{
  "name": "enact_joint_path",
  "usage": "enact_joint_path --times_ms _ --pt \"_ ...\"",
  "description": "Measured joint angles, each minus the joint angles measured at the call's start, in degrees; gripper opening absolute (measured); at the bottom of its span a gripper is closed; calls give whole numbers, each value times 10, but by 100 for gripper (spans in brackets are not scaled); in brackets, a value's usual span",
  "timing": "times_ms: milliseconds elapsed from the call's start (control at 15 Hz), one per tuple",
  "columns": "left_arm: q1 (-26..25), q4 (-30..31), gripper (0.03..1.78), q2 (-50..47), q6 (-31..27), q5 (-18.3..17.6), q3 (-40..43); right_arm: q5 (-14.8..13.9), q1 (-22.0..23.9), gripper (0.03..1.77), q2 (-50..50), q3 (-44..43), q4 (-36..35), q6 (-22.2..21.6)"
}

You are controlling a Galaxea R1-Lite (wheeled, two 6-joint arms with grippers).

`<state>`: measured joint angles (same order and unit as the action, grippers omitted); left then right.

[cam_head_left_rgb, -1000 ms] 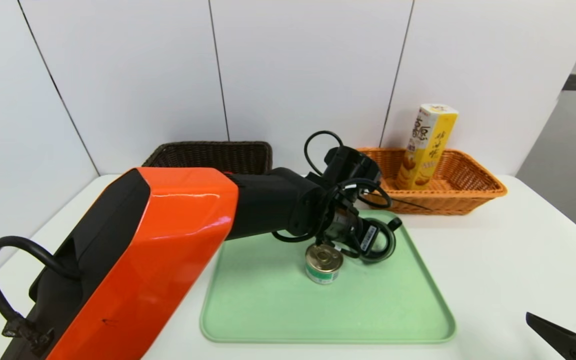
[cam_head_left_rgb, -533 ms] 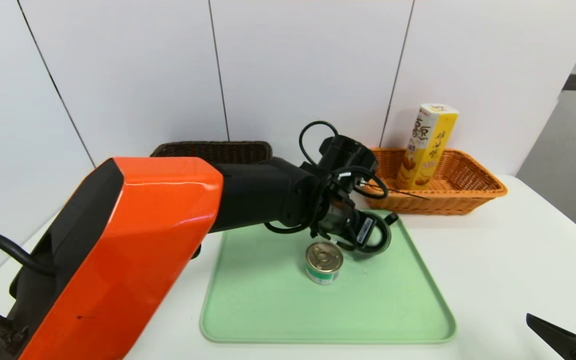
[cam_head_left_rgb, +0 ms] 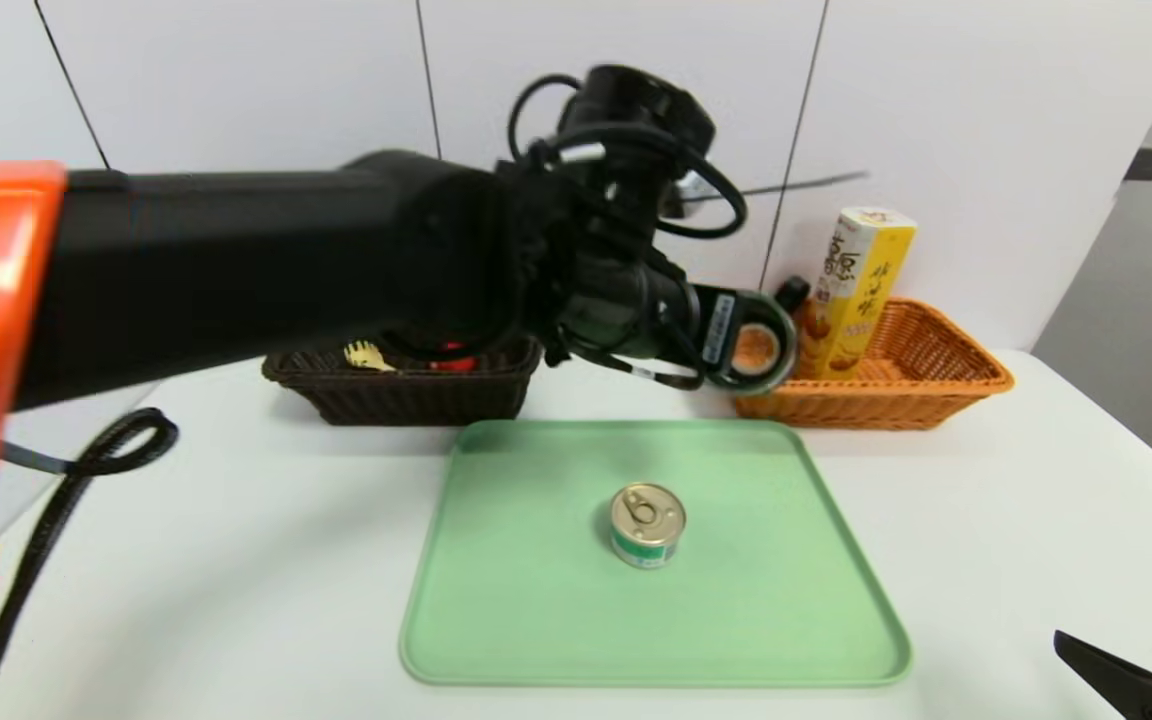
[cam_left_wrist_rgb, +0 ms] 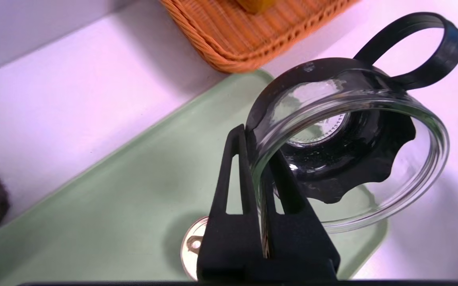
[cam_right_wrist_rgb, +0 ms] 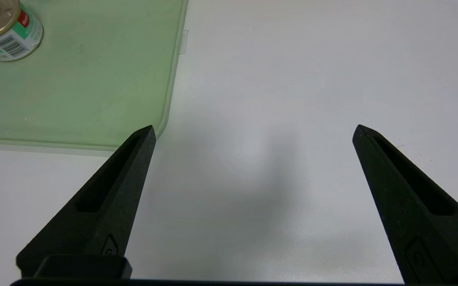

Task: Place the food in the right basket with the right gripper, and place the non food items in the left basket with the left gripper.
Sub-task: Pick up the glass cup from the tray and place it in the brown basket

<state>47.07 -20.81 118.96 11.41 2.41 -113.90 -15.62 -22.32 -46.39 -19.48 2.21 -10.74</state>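
Observation:
My left gripper [cam_head_left_rgb: 731,338] is shut on the rim of the clear glass cup with a black sleeve and handle, holding it on edge high above the table. In the left wrist view the left gripper [cam_left_wrist_rgb: 259,145] pinches the glass rim of the cup [cam_left_wrist_rgb: 352,151] between both fingers. The small tin [cam_head_left_rgb: 647,523] stands alone on the green tray [cam_head_left_rgb: 536,620]. The yellow carton [cam_head_left_rgb: 861,290] stands in the orange-tan right basket [cam_head_left_rgb: 936,385]. The dark brown left basket [cam_head_left_rgb: 406,395] holds the pasta fork [cam_head_left_rgb: 366,353] and the red duck [cam_head_left_rgb: 451,355]. My right gripper [cam_right_wrist_rgb: 253,128] hovers open over bare table beside the tray's corner.
The black left forearm [cam_head_left_rgb: 286,250] stretches across the left half of the head view, hiding part of the brown basket. White wall panels stand close behind both baskets. The right gripper [cam_head_left_rgb: 1136,680] sits at the table's near right corner.
The left arm has risen from tray level beside the tin, carrying the cup high up. The brown basket's contents now show. The right gripper has not moved.

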Motion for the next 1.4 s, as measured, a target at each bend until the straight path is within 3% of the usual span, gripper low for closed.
enact_joint_path --times_ms 200,467,867,1133,1400 --pt "-70 -18 9 -53 8 -4 1 1 0 171 -2 -5 0 0" --pt "-176 -30 9 -92 24 -45 13 0 1 171 -3 -6 0 -1" --pt "-318 -30 9 -63 51 -54 17 1 4 171 -4 -7 0 -2" --pt "-368 -32 9 -14 55 -51 20 0 4 171 -5 -3 1 -4" --pt "-386 -41 9 27 54 -51 20 1 5 171 -8 0 1 -4"
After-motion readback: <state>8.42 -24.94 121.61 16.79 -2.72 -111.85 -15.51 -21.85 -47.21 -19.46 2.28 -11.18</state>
